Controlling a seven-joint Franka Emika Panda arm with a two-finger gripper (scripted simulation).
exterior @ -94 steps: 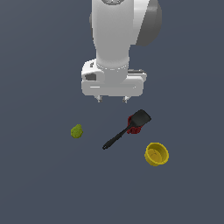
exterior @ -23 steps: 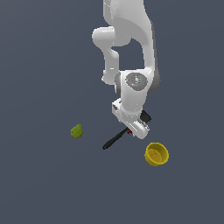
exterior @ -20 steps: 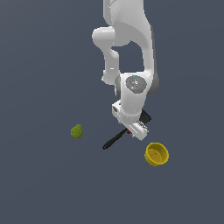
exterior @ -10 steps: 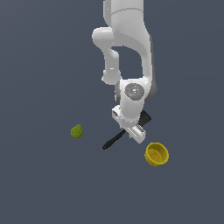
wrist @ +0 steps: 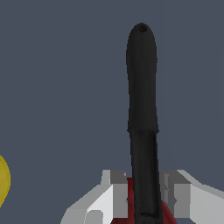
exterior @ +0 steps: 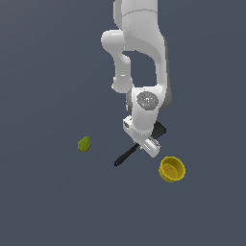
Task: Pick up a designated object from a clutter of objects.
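The black spatula [exterior: 126,156] lies across the dark red cup, its handle pointing toward the exterior view's left and a corner of its blade [exterior: 160,129] showing behind the hand. My gripper [exterior: 142,145] is down over its middle. In the wrist view the long round handle [wrist: 142,109] runs out from between my two fingers [wrist: 114,192], which stand on either side of it with gaps still showing, so the gripper [wrist: 143,194] is not yet shut on the spatula. A sliver of the dark red cup [wrist: 129,197] shows under the handle. The hand hides the cup in the exterior view.
A yellow bowl [exterior: 172,169] stands close by on the exterior view's right of the gripper, its edge also showing in the wrist view [wrist: 2,179]. A small lumpy yellow-green object [exterior: 84,144] lies apart on the exterior view's left.
The arm has come down from high above the clutter onto the spatula, sinking slightly lower over the last second. The spatula has shifted slightly; the bowl and green object have not moved.
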